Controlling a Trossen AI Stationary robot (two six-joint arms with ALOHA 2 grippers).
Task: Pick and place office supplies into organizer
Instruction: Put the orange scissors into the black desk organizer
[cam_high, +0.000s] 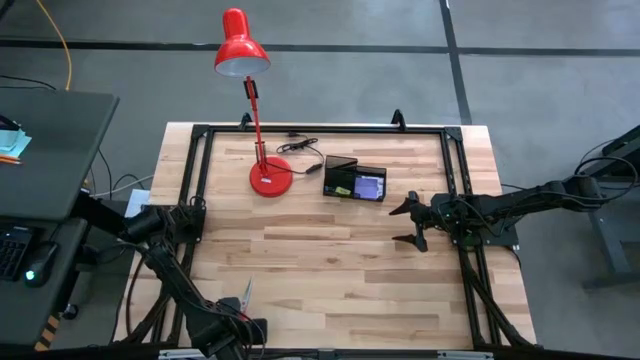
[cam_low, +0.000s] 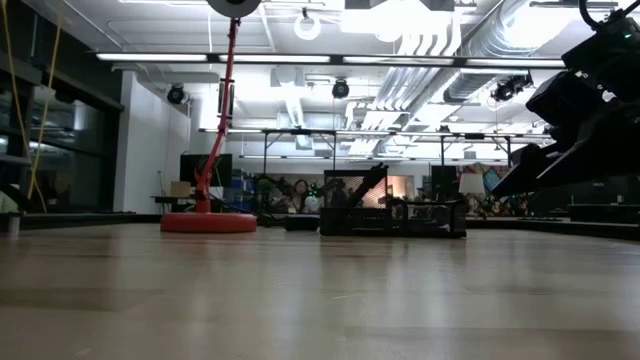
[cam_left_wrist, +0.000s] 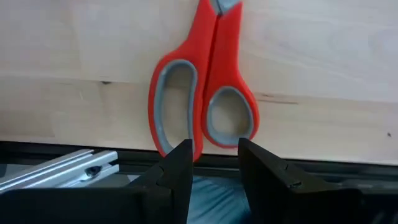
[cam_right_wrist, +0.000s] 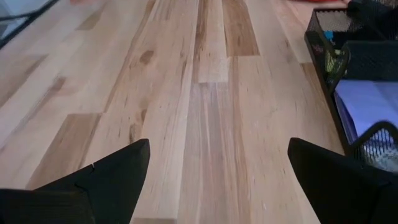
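The left claw (cam_left_wrist: 214, 165) sat at the near edge of the tabletop (cam_high: 330, 260), its two dark fingers (cam_left_wrist: 177, 168) partly apart; between them lay the end of one handle loop of the red-handled scissors (cam_left_wrist: 202, 93), but whether the fingers actually pressed on that loop could not be told; the scissors lay flat on the wood just ahead of the claw, handles toward it and blades pointing away; in the high view they showed as a small red and pale shape (cam_high: 243, 296) close beside the left arm.

The right claw (cam_high: 412, 222) hung above the wood on the right side of the tabletop, its fingers spread wide with nothing between them; ahead of it and slightly to one side stood the black mesh organizer (cam_high: 355, 180), well apart from the claw's tips; in the right wrist view the organizer (cam_right_wrist: 357, 74) showed a compartment holding the purple notepad (cam_right_wrist: 373, 106), and a further compartment with a small yellow-green item (cam_right_wrist: 333, 53) inside; what else lay in it could not be made out.

Beyond the organizer from the right claw, the red desk lamp (cam_high: 262, 120) stood on its round base, with a black cable (cam_high: 302, 148) running between base and organizer.
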